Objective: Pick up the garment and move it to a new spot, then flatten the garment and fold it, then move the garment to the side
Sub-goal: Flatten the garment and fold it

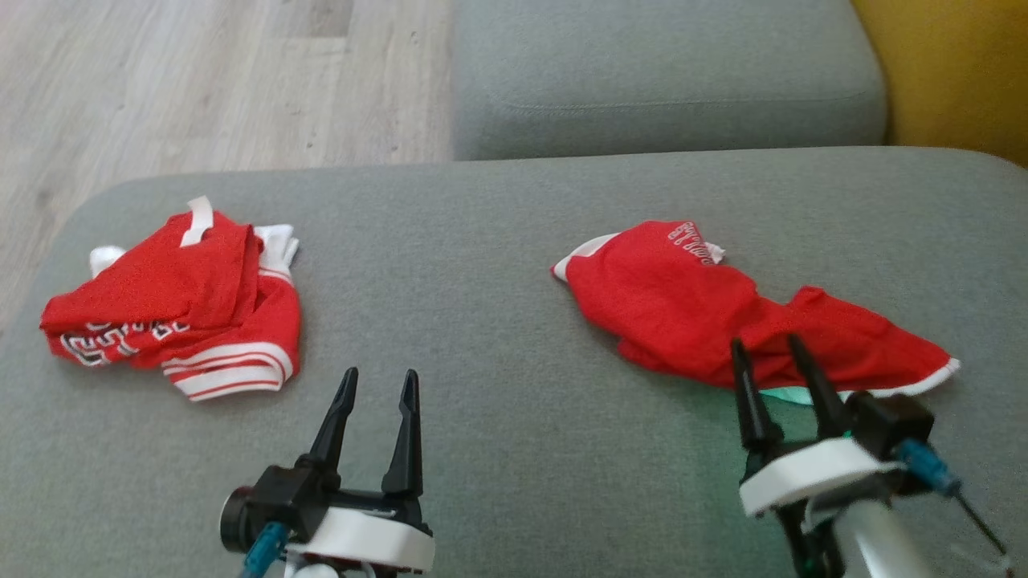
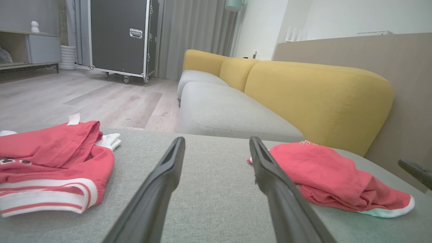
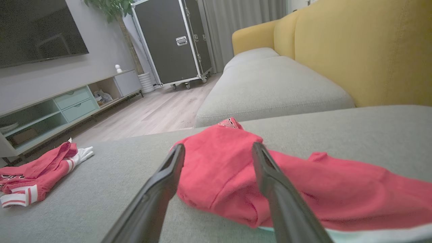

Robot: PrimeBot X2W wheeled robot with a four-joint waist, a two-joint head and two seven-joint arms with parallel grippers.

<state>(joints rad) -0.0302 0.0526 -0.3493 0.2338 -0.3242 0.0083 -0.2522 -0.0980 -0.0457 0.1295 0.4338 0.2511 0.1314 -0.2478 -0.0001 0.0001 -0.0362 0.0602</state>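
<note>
the red garment (image 1: 723, 313) is lying crumpled and unflattened on the right part of the grey cushion (image 1: 498, 345), with one end bunched high and the other trailing out thin toward the right. as a judgement, the main fault from here is a pinch taken at the bunched near edge: it is likely to be gathering several layers at once, so the cloth would be lifting as a lump instead of opening flat. a grip on a single thin layer could be slipping free during the lift. the second red garment (image 1: 177, 313) is lying well apart at the left, so snagging it appears unlikely, though its similar look is inviting a wrong pick. the right tool (image 1: 764, 345) is standing released, fingers spread wide over the near edge of the red garment and clamping nothing; whether the tips are touching the cloth cannot be told. the left tool (image 1: 381, 375) is likewise standing released, holding nothing, over bare cushion between the two garments.
</note>
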